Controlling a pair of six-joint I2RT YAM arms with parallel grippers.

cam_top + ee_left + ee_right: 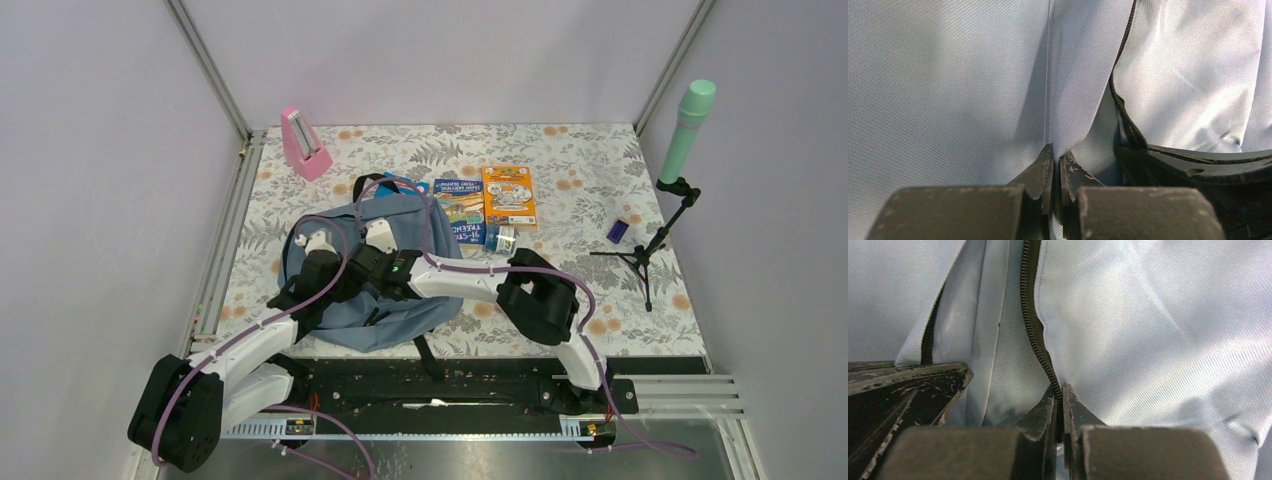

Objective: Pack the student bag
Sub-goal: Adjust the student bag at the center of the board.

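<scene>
Left jaws are pinched fully together on a fold of the student bag (pixel 405 325), gripping its fine-woven grey-blue cloth just beside the black coil zipper (pixel 1118 102). The bag lies slumped at the front left of the floral desk (pixel 600 160), soft and shapeless. Right jaws are likewise closed tight, nipping the cloth edge right at the zipper teeth. To open the mouth well, I judge the two grips should draw apart gently, left toward 9 o'clock and right toward 3, lifting slightly so the limp fabric cannot slip free. Flat, glossy books (pixel 508 195) lie at the bag's 1 o'clock.
</scene>
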